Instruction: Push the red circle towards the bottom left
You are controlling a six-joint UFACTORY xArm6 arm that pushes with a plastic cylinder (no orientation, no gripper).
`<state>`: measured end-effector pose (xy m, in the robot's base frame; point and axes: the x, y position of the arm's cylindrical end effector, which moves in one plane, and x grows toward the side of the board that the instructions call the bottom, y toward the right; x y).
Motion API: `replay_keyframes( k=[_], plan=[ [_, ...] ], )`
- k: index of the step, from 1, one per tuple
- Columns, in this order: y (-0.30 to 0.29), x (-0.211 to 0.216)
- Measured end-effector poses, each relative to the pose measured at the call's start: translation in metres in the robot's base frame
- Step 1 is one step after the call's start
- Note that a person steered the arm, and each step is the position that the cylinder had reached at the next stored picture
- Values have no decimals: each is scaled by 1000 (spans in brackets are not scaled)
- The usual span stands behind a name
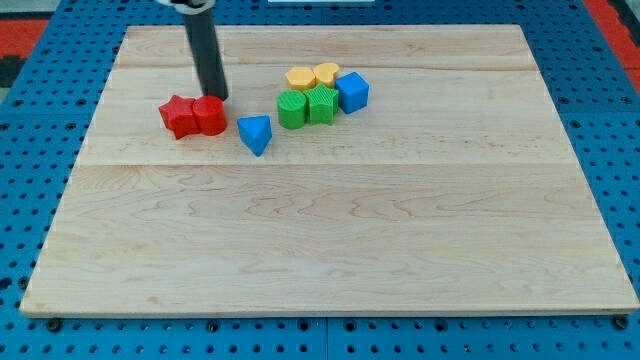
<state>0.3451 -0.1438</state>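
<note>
The red circle (210,115) lies on the wooden board (330,230) in the upper left part. It touches a red star-shaped block (180,116) on its left. My tip (216,97) stands right at the circle's top right edge, touching or nearly touching it. The dark rod rises from there to the view's top.
A blue triangle-like block (255,133) lies just right of the red circle. Further right is a cluster: two green blocks (292,109) (322,104), two yellow blocks (300,78) (327,73) and a blue cube (352,92). A blue pegboard (40,120) surrounds the board.
</note>
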Motion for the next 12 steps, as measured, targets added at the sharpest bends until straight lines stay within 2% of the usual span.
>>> replay_keyframes(
  k=[2, 3, 4, 5, 6, 7, 8, 10, 11, 12],
  plan=[
    [12, 104],
    [77, 116],
    [48, 145],
    [6, 144],
    [10, 108],
    [-22, 106],
    [-40, 153],
    [41, 195],
    [-18, 204],
    [-30, 203]
  ],
)
